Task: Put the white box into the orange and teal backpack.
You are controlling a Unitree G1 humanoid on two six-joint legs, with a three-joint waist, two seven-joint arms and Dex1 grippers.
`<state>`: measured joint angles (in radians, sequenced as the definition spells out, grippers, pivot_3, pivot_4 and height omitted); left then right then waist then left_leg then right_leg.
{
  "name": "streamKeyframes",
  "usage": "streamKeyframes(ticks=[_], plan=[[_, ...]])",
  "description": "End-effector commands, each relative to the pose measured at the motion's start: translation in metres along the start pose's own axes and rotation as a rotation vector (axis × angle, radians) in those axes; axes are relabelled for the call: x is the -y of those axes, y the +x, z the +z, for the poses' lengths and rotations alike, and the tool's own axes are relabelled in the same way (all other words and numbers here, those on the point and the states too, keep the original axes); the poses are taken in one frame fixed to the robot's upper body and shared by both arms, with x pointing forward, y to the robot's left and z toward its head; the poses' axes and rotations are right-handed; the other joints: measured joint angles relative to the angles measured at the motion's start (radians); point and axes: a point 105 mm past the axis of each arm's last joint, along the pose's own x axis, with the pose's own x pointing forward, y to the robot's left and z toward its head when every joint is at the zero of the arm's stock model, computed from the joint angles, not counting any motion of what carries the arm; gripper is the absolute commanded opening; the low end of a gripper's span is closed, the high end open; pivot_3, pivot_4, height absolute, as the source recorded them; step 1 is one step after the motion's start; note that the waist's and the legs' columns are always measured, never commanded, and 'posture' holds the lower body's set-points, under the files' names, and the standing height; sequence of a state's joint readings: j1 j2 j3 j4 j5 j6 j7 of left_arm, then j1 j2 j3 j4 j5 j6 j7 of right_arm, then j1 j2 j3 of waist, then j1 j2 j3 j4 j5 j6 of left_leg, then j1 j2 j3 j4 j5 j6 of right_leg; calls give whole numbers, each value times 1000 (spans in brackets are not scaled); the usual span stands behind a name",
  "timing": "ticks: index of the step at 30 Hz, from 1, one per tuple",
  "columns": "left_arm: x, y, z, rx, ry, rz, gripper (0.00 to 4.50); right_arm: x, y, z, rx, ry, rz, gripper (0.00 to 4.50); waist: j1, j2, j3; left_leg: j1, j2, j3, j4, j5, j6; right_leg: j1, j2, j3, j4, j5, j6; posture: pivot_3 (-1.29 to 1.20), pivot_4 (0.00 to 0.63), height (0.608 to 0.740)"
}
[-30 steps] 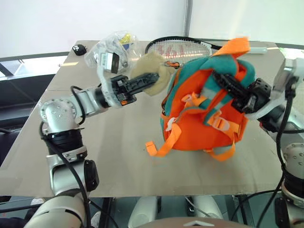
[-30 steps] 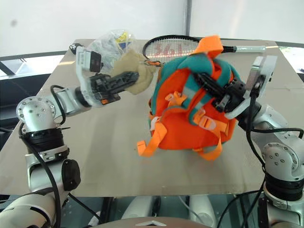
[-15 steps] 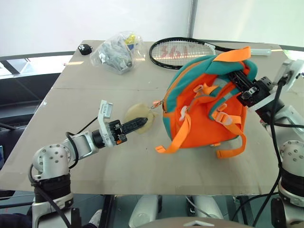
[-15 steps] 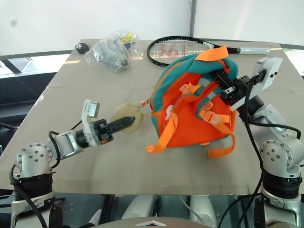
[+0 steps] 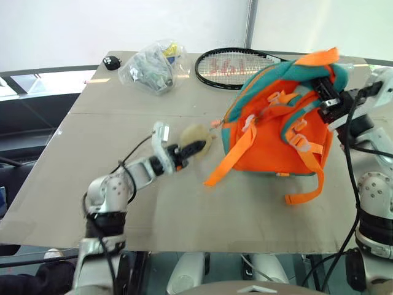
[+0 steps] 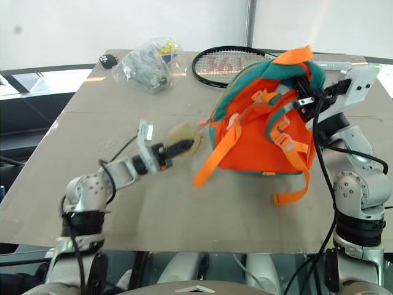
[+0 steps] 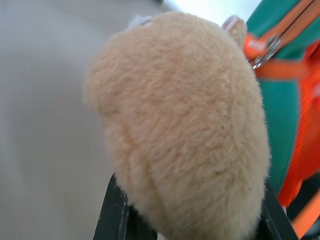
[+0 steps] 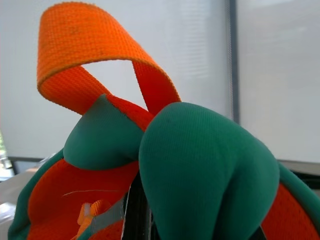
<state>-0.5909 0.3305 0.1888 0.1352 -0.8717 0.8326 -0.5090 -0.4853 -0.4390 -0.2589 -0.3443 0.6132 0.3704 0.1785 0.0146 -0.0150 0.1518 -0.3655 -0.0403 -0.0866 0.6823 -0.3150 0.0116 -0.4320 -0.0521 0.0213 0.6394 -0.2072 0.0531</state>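
The orange and teal backpack (image 5: pixel 282 132) sits on the counter (image 5: pixel 92 166), soft and floppy, so it will sag unless held by its top. The right end effector (image 5: pixel 324 97) is closed on its teal top, and the left end effector (image 5: pixel 195 147) is closed on its plush toy (image 5: pixel 195 134). I cannot see the white box.

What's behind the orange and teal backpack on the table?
Behind the orange and teal backpack lies a tennis racket, its head showing and most of its handle hidden by the bag. Further left sits a crinkled clear plastic bag. Anything directly behind the pack's body is covered.
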Motion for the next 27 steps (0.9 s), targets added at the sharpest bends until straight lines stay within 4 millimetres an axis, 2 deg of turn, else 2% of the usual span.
streamKeyframes(ticks=[1,3,4,6,8,11,13,15,20,23,25,27], plan=[[7,12,71,223,158,8,667,1,2,81,326,-204,-41,0,-10,0,0,-1,0,0,0,0,0,-1,0,0,0,0,0,0,150,740],[11,14,80,235,196,-8,667,-14,2,77,307,-255,35,0,-23,1,0,-1,0,1,-2,0,0,-3,1,2,0,0,0,0,150,740],[12,14,77,219,227,-20,667,-24,-1,65,258,-283,92,0,-33,2,-1,0,1,2,-3,0,0,-4,0,2,0,0,0,0,150,740],[5,14,53,132,248,-12,667,-36,-12,30,122,-284,154,0,-43,2,-3,2,3,1,-7,0,0,-6,-2,2,1,0,0,0,150,740],[-9,11,20,18,244,34,667,-42,-26,-7,-37,-299,190,0,-56,2,-3,3,5,2,-9,0,0,-7,-2,1,1,0,0,0,150,740],[-19,5,-9,-61,262,70,667,-44,-40,-41,-209,-280,214,0,-58,2,-2,-2,3,7,-12,0,0,-15,-3,1,0,0,0,0,150,740],[-23,4,-21,-79,246,90,667,-49,-48,-60,-304,-286,275,0,-55,1,-2,-6,2,7,-10,-1,1,-19,-3,0,-1,0,1,0,150,740],[-22,5,-22,-75,247,82,667,-50,-47,-61,-312,-264,308,0,-51,1,-2,-4,1,7,-8,-1,2,-18,-4,0,-2,1,1,0,150,740],[-17,9,-7,-24,239,65,667,-43,-27,-36,-224,-263,286,0,-38,1,-2,8,1,3,-9,-1,1,-6,-1,-4,-2,6,-4,0,150,740],[-19,7,-6,-27,243,75,667,-45,-19,-26,-200,-249,299,996,-31,1,-2,9,1,3,-8,0,1,-5,-1,-3,-2,6,-4,0,150,740],[-25,3,-10,-47,257,97,666,-45,-18,-26,-208,-236,304,2022,-29,1,-2,8,1,2,-7,-1,1,-6,-1,-4,-2,6,-4,0,150,740],[-28,-1,-11,-52,257,109,666,-42,-22,-29,-239,-232,311,2778,-28,1,-2,4,2,0,-8,0,1,-8,-1,-6,-3,6,-3,0,150,740]])
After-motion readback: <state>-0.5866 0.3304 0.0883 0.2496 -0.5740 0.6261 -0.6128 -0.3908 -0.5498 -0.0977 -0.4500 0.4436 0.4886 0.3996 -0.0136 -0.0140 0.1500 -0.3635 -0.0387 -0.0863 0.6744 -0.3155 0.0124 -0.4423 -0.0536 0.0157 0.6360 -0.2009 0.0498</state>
